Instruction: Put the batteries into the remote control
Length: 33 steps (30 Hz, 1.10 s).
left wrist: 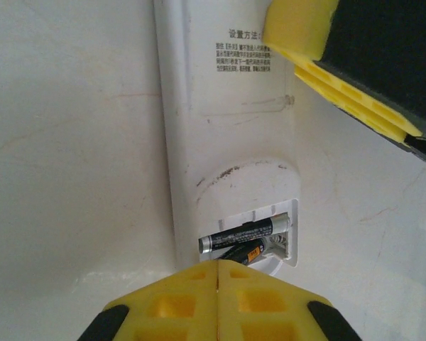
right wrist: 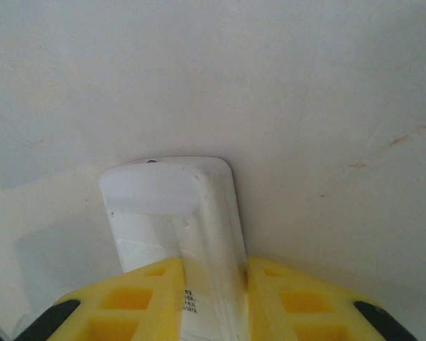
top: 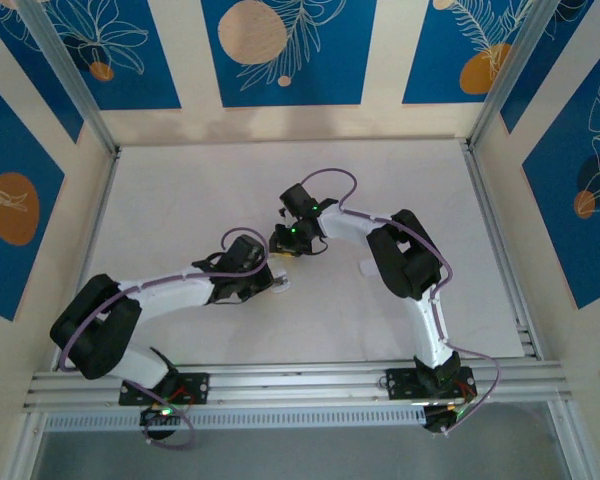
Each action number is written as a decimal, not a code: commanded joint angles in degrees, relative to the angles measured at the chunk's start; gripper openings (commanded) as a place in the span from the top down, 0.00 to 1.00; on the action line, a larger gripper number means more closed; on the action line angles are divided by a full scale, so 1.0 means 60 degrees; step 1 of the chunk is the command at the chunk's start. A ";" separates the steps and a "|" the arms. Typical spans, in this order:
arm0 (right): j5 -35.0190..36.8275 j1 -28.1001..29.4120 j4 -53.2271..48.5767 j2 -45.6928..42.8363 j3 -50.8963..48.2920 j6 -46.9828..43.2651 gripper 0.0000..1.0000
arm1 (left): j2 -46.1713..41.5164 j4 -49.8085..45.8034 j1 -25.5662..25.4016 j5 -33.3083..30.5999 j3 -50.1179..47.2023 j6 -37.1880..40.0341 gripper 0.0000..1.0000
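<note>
Near the middle of the tabletop (top: 170,200), the remote control (left wrist: 227,128) lies back-up, probably a light, stiff, slick shell, and your right tool (right wrist: 213,280) pinches it across its long sides. Your left tool (left wrist: 218,273) is pressed together, empty, at the open bay where one of the batteries (left wrist: 245,232) lies flat and the other sits tilted. They look hard and roll-prone, so press the raised end rather than pinch.

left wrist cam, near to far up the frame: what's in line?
left gripper, fingers shut → batteries → remote control, printed back → right gripper's finger at top right.
</note>
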 commanded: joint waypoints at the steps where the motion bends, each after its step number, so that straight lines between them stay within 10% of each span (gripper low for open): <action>1: 0.0179 0.0226 -0.0866 0.0522 -0.0416 0.0132 0.71 | -0.0067 -0.0039 -0.0065 0.0255 -0.0188 -0.0132 0.94; 33: 0.0193 0.0226 -0.1003 0.0566 -0.0316 0.0136 0.71 | -0.1964 -0.0306 -0.0034 -0.0806 -0.0131 0.1439 0.85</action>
